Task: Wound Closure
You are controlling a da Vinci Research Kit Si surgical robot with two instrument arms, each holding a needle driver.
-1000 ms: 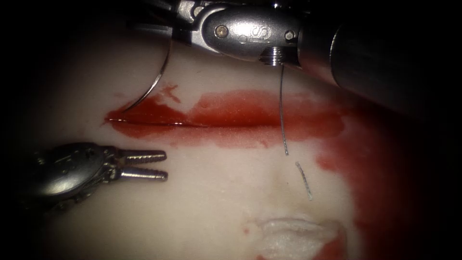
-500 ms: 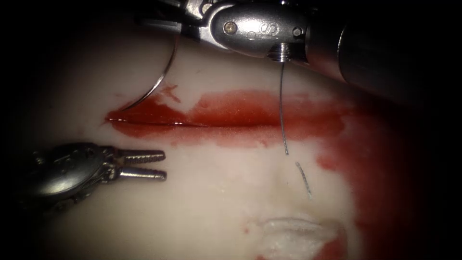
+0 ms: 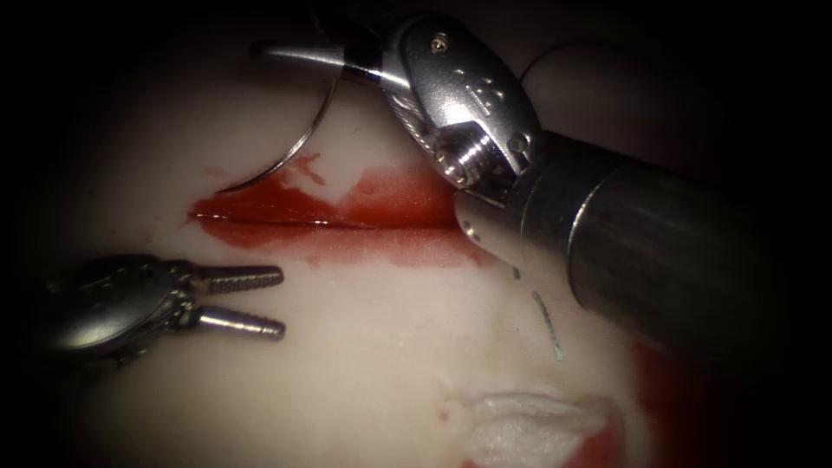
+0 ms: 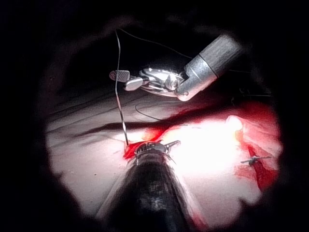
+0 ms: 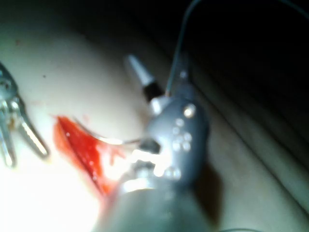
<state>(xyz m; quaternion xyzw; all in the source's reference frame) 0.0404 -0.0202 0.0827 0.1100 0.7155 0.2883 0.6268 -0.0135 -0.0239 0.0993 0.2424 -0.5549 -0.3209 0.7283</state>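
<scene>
Right tool (image 3: 290, 54) has its jaws parted beside the needle (image 3: 299, 143) near its rear end – the curve sweeps down from there, its tip at the left end of the cut (image 3: 286, 223), at the tissue (image 3: 373, 364) surface; whether it has entered, cannot tell. Left tool (image 3: 251, 302) sits just below the cut's left end, jaws parted, holding nothing. Red fluid (image 3: 390, 195) pools along the cut – a cut end of thread (image 3: 548, 325) lies below it
</scene>
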